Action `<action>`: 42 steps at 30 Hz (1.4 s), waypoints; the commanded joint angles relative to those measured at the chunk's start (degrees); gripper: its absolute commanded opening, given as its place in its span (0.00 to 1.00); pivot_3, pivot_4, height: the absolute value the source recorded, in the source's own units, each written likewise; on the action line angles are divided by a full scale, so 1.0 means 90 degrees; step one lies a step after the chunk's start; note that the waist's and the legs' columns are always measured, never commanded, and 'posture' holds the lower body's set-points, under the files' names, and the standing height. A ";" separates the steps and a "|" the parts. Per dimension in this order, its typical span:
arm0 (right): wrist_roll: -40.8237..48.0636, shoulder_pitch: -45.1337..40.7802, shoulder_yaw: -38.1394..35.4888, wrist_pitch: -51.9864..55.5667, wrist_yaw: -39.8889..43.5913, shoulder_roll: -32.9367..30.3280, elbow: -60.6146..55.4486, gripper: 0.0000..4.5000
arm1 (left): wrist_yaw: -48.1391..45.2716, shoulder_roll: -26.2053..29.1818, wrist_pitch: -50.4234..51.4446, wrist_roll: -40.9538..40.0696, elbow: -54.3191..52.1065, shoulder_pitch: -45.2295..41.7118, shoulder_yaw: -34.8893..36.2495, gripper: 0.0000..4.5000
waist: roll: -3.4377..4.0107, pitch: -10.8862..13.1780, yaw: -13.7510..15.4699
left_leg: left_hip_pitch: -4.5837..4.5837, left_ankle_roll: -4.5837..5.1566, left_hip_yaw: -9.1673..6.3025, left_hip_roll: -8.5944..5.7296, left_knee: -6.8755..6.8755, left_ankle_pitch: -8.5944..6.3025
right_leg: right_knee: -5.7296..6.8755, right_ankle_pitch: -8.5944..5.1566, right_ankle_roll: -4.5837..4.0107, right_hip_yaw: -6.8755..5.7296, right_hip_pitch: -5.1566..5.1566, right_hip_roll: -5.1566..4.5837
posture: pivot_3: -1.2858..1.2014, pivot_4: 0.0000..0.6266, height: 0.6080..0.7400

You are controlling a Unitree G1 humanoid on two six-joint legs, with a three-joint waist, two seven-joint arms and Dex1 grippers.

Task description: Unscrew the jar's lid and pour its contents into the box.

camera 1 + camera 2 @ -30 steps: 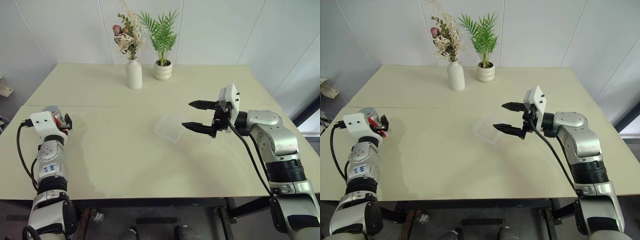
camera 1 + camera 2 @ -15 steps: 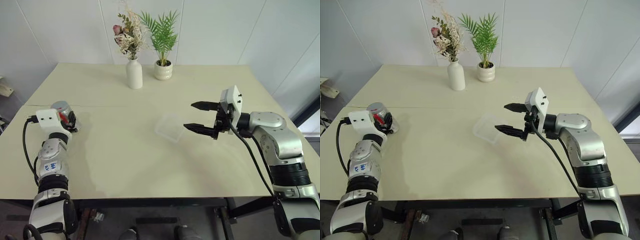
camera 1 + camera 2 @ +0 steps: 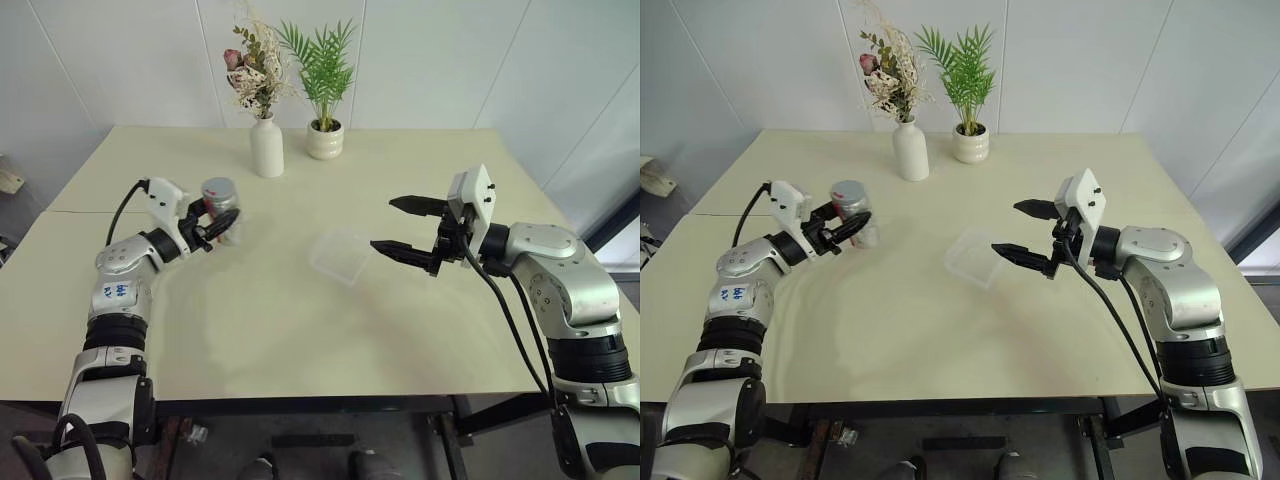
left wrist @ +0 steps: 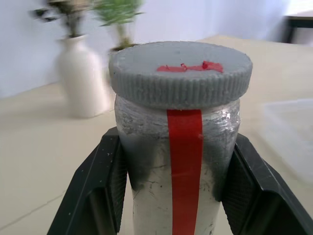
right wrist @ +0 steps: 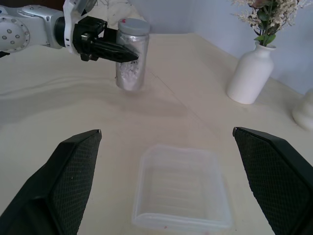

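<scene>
My left gripper (image 3: pixel 222 222) is shut on the jar (image 3: pixel 220 207), a silvery-grey cylinder with a red stripe, held upright over the table's left half. The grey lid (image 4: pixel 181 73) with its red mark sits on the jar (image 4: pixel 183 161), and black fingers (image 4: pixel 100 196) press both its sides. The contents are hidden inside. The clear plastic box (image 3: pixel 340 256) lies at the table's middle. My right gripper (image 3: pixel 383 224) hangs open just right of the box, pointing at the jar (image 5: pixel 132 56), nothing between its fingers.
A white flower vase (image 3: pixel 267 147) and a white plant pot (image 3: pixel 325 140) stand at the back of the cream table (image 3: pixel 250 330). The table's front edge runs near my arms.
My left gripper has shut on the jar and swung it up and to the right from the table's far left toward the middle. The right arm has hardly moved.
</scene>
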 commanded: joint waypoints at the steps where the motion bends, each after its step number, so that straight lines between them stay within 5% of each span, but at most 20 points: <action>1: 0.0180 0.0058 -0.0251 0.0147 -0.0190 -0.0117 -0.0470 1.00 | -0.0513 -0.0019 0.0089 -0.0168 -0.0277 -0.0216 -0.0094 0.48 | 0.0000 0.0000 0.0000 | -0.0001 0.0000 0.0000 0.0002 0.0000 0.0000 | 0.0001 0.0000 0.0000 0.0000 -0.0001 0.0002 | 0.52 0.24 1.00; 16: 0.0548 0.0175 -0.0149 0.1147 -0.1605 0.0376 -0.1720 1.00 | -0.1719 -0.0654 0.1142 -0.0650 -0.2031 0.0276 -0.0636 0.48 | 0.0000 0.0000 0.0007 | -0.0002 0.0001 -0.0006 0.0009 0.0005 0.0000 | 0.0010 -0.0003 -0.0004 0.0003 -0.0002 0.0009 | 0.52 0.24 1.00; 42: 0.0736 -0.0097 0.0725 0.1663 -0.2687 0.1675 -0.2262 1.00 | -0.1332 -0.1067 0.1836 -0.0873 -0.3572 0.1112 -0.1042 0.48 | 0.0000 0.0000 0.0007 | -0.0001 0.0003 -0.0010 0.0012 0.0010 0.0001 | 0.0016 -0.0006 -0.0011 0.0002 -0.0002 0.0010 | 0.52 0.24 1.00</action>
